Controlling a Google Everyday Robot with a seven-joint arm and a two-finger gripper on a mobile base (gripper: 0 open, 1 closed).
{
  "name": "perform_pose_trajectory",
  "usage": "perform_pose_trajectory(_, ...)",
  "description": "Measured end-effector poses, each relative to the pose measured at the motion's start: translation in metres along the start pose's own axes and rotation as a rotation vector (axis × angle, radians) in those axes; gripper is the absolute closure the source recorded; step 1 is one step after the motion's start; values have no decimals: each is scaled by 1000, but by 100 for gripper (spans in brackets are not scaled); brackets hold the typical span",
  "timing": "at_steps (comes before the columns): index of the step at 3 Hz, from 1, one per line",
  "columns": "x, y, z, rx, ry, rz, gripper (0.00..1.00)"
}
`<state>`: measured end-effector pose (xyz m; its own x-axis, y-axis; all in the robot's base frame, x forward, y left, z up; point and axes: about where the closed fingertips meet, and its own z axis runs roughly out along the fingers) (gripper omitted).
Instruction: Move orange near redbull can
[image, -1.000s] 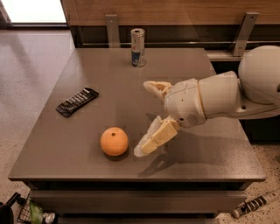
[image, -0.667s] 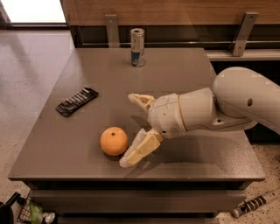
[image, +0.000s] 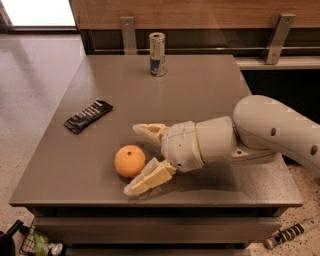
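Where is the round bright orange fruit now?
In the camera view the round bright orange fruit sits near the grey table's front edge, between the fingers of the open gripper; the flat black wrapper lies behind it, leftward.

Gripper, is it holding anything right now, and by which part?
Nothing is held. The gripper is open, its fingers spread either side of the orange near the table's front edge, not closed on it.
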<state>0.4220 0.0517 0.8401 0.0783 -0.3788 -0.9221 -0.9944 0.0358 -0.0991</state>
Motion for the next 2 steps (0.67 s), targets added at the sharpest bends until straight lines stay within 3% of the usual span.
perform_pose_trajectory(2, -2, 11, 5, -9, -21, -22, 65)
